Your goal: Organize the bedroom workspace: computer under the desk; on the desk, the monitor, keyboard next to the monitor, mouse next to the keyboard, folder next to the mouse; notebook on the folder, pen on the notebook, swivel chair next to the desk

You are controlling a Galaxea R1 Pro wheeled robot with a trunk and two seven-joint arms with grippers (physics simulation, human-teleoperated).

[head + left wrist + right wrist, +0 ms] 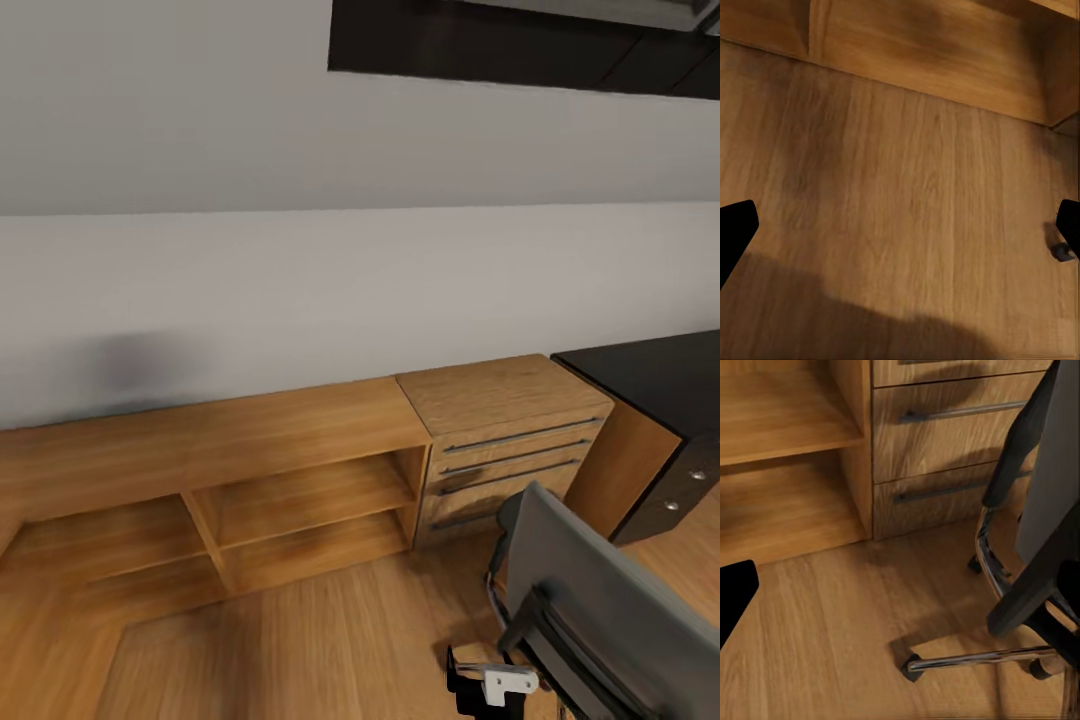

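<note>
Both end effectors are released, empty: left (pixel 900 225), right (pixel 900 585). The swivel chair (pixel 600 610) stands beside the bench (pixel 650 375); next, probably approaching it.

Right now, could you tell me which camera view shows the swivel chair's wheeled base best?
The right wrist view: there the swivel chair shows chrome legs with casters resting on the wooden floor, below a black armrest. The head view shows the grey backrest, seen from above. The left wrist view catches just one small dark caster at its edge.
</note>
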